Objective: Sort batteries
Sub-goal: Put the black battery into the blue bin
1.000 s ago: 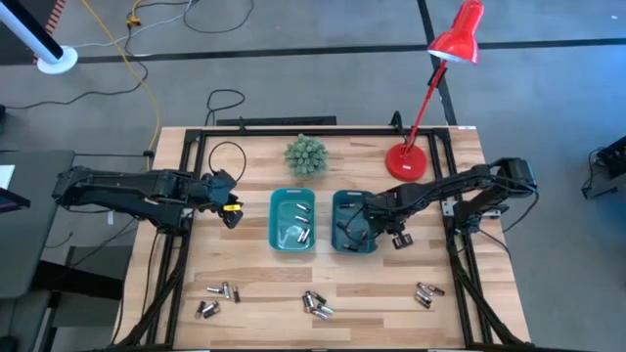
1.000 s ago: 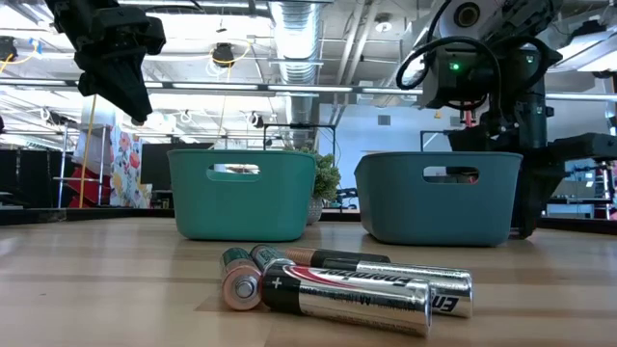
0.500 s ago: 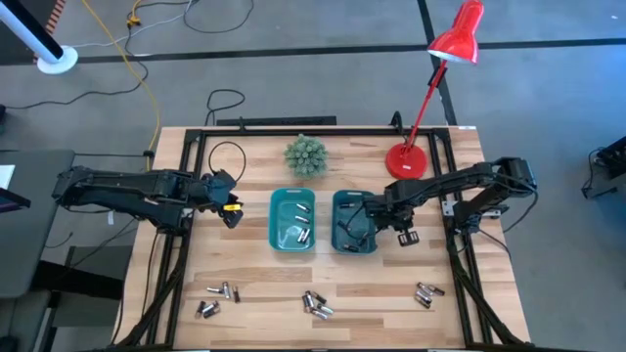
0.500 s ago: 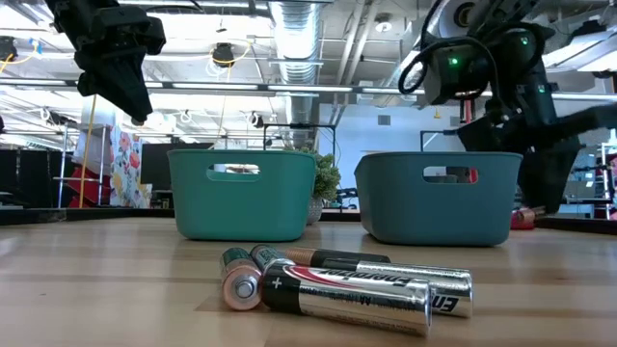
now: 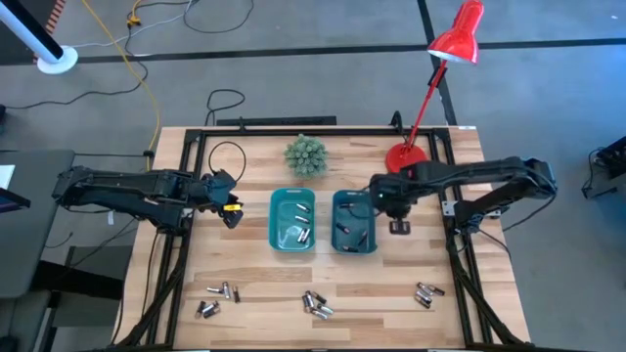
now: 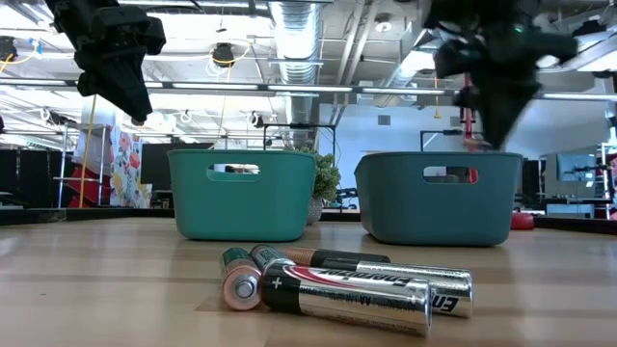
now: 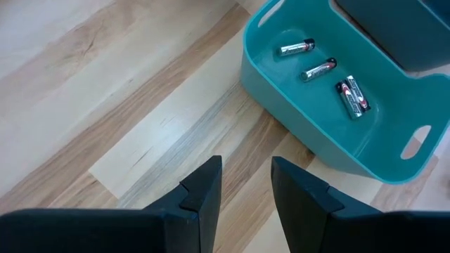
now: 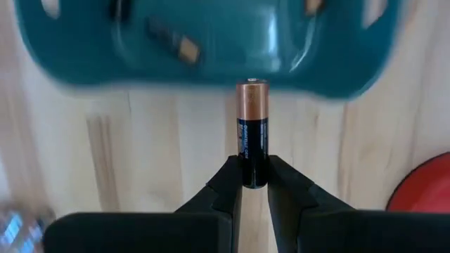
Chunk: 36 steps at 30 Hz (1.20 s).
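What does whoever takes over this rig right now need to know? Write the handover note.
Right tool: shut on a black-and-copper battery, beside the right bin.
Left tool: empty, fingers apart, waiting left of the left bin.
Done: some batteries already lie in both bins.
Left: drop the held cell, then sort three loose clusters at the table's near edge, left, middle and right.

Overhead, table-level and two wrist views, bins [image 5: 291, 220] shared
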Motion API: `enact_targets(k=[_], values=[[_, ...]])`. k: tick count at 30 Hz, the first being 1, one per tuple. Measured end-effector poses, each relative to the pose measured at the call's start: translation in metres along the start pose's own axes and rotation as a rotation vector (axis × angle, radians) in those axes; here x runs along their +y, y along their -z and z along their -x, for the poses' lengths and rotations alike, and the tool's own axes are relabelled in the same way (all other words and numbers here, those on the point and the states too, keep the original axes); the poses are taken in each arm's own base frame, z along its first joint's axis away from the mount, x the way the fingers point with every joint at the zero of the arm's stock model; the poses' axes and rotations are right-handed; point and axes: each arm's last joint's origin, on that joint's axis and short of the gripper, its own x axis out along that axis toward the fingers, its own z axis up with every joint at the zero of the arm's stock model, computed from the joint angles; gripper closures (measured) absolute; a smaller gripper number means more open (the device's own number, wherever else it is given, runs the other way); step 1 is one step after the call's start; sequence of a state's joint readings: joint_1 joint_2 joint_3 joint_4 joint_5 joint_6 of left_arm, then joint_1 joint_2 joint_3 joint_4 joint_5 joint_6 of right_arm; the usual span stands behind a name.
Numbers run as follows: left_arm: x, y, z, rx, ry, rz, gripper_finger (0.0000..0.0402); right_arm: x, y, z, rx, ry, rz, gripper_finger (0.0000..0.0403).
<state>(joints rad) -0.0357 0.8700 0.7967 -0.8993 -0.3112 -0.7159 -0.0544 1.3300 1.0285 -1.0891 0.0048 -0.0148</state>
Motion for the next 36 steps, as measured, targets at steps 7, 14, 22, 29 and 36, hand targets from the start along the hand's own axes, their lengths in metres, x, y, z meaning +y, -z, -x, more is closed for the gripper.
enact_targets(k=[7, 14, 22, 29, 36], values=[[0.0, 0.0, 0.0, 0.012, 0.014, 0.0, 0.0281, -0.005, -0.042, -0.004, -0.081, 0.0, -0.087, 0.0337], [0.0, 0.0, 0.0, 0.012, 0.014, 0.003, 0.0281, 0.002, -0.071, -0.056, 0.046, -0.035, -0.095, 0.0348], [0.0, 0.001, 0.0, 0.015, 0.014, -0.001, 0.0281, 0.003, -0.085, -0.093, 0.07, -0.049, -0.118, 0.0349], [0.0, 0.001, 0.0, 0.019, 0.018, -0.003, 0.0281, 0.003, -0.085, -0.114, 0.14, -0.048, -0.117, 0.0342], [0.0, 0.001, 0.0, 0.02, 0.019, 0.004, 0.0281, 0.003, -0.086, -0.116, 0.134, -0.048, -0.117, 0.0323]])
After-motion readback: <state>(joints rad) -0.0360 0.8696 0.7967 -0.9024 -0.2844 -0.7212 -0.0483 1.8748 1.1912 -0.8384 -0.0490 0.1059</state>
